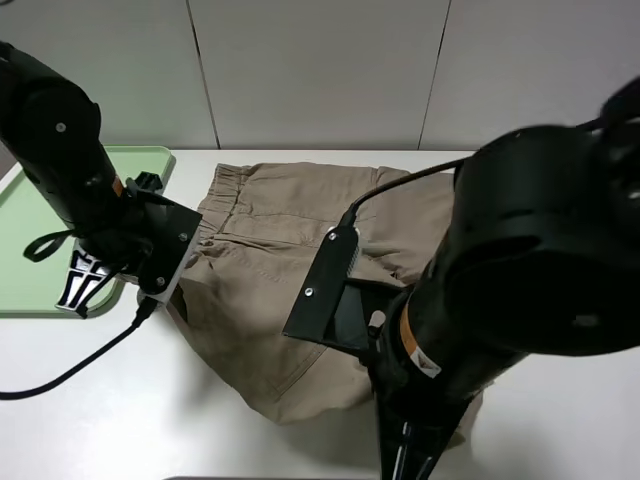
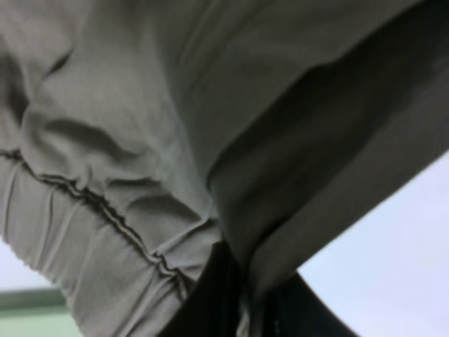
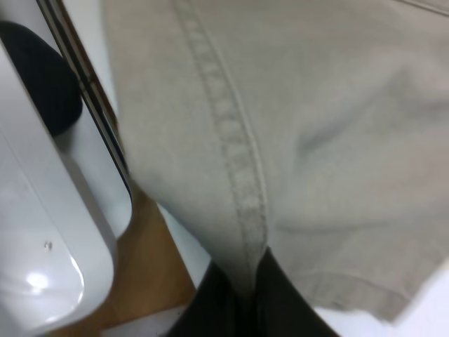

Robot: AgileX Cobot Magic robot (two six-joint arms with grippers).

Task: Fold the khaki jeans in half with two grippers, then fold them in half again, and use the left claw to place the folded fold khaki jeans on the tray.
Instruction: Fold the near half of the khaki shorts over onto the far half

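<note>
Near edge: right gripper (image 3: pixel 244 295) clenched on the khaki jeans (image 1: pixel 280 260), its fingers pinching a stitched seam close to the hem. The jeans lie spread mid-table on the white table (image 1: pixel 100 420), waistband toward the left, near part hidden under the right arm (image 1: pixel 530 260). Left side: left claw (image 2: pixel 242 298) clenched on a fold of cloth right by the gathered waistband. Farther left: mint-green tray (image 1: pixel 30 210), just beside the jeans; the left arm (image 1: pixel 60 150) overhangs its near corner
</note>
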